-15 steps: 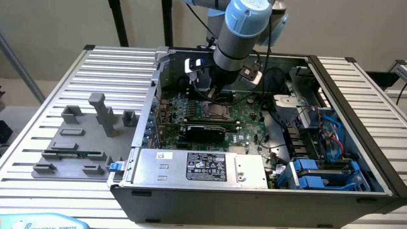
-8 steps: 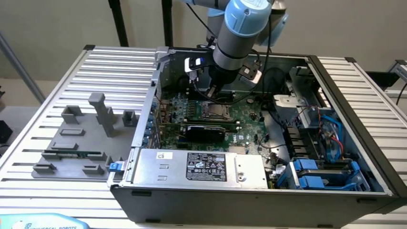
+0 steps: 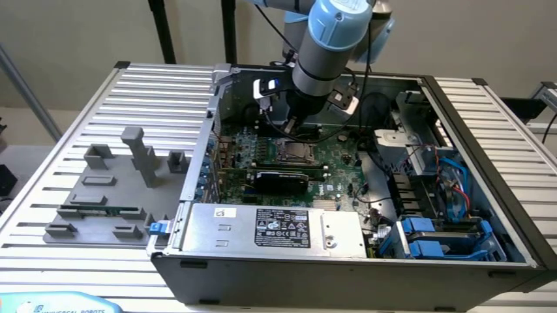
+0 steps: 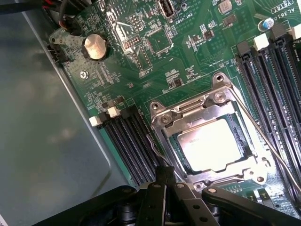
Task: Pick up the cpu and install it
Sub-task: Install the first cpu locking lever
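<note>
The open computer case (image 3: 487, 130) lies on a ribbed metal table (image 3: 104, 130), holding a green motherboard (image 4: 155, 61), a boxy silver power supply (image 3: 278, 228) and blue drive bays (image 3: 435, 238). The cpu (image 4: 211, 143), flat with a pale shiny metal top, sits inside the steel socket frame (image 4: 188, 110). The black gripper (image 4: 164, 176) hangs just beside the socket, fingers pinched together, carrying nothing. Grey plastic fixture blocks (image 3: 139, 153) stand outside on the table.

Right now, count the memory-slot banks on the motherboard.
2. One bank lies between the cpu and the case wall; the other bank flanks the cpu's opposite side. More may be hidden.
</note>
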Controlling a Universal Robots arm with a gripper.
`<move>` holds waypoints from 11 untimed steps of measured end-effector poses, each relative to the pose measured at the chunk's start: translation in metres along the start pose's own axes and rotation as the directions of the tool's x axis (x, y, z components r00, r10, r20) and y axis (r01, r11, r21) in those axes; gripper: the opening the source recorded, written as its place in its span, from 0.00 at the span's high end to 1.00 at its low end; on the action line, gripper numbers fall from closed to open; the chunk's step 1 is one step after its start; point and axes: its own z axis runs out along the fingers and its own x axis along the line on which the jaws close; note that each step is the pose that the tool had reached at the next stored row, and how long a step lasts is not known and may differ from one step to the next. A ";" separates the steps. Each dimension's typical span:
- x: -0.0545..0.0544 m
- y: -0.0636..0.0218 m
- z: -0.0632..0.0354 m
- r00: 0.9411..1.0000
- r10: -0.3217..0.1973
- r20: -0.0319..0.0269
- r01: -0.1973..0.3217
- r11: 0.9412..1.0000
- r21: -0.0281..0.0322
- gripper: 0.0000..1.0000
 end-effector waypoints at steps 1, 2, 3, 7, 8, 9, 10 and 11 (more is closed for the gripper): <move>0.000 0.0007 0.0001 1.000 0.000 0.000 0.000 1.000 0.000 0.89; 0.001 0.0013 0.0002 1.000 0.000 0.000 0.000 1.000 0.000 0.89; 0.001 0.0020 0.0003 1.000 0.000 0.000 0.000 1.000 0.000 0.89; 0.001 0.0036 0.0016 1.000 0.000 0.000 0.000 1.000 0.000 0.89; 0.001 0.0041 0.0020 1.000 0.000 0.001 0.000 1.000 0.000 0.89; 0.001 0.0044 0.0024 1.000 0.000 0.001 0.000 1.000 0.000 0.89; 0.001 0.0047 0.0028 1.000 0.000 0.001 0.000 1.000 -0.001 0.89; 0.001 0.0051 0.0032 1.000 0.000 0.001 0.000 1.000 -0.001 0.89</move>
